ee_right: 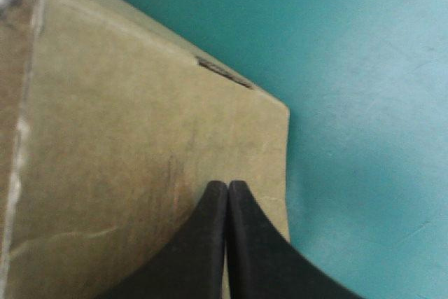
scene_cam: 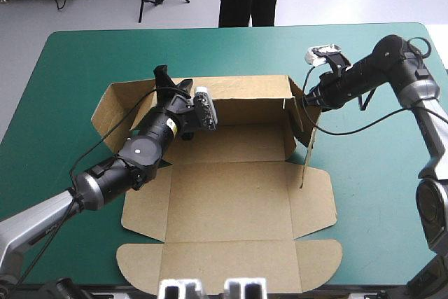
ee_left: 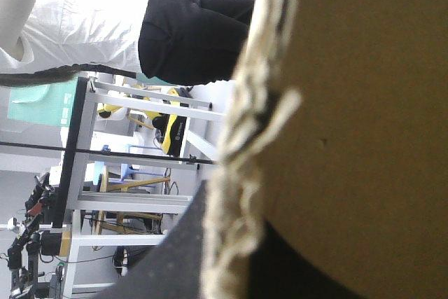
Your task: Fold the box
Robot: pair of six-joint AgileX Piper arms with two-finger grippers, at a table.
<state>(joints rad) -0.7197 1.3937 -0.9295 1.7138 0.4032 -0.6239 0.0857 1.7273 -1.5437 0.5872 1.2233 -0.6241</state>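
While the brown cut-board box (scene_cam: 238,194) is lying open near the middle of the table's teal-green cover (scene_cam: 381,201), I am working on raising its walls, which I judge to be an early step of the fold. The long back wall (scene_cam: 245,90) is standing up along the far side. The right side wall (scene_cam: 306,155) is standing almost on edge, and the left side flap (scene_cam: 110,111) is splaying outward. The base and the rounded front lid flap (scene_cam: 231,264) are lying flat toward my side. My left gripper (scene_cam: 164,76) is sitting at the back wall's top edge near its left end. In its wrist view the frayed board edge is running close to the lens, and the fingers are almost shut, so I take it not to be pinching that wall. My right gripper (ee_right: 228,185) is reaching in from beyond the box's right side, fingers pressed together into one point, the tip resting against the board's outer face at the far right corner. Next, I judge, the left flap is needing lifting and the corner tabs tucking inward, without letting the standing walls fall back.
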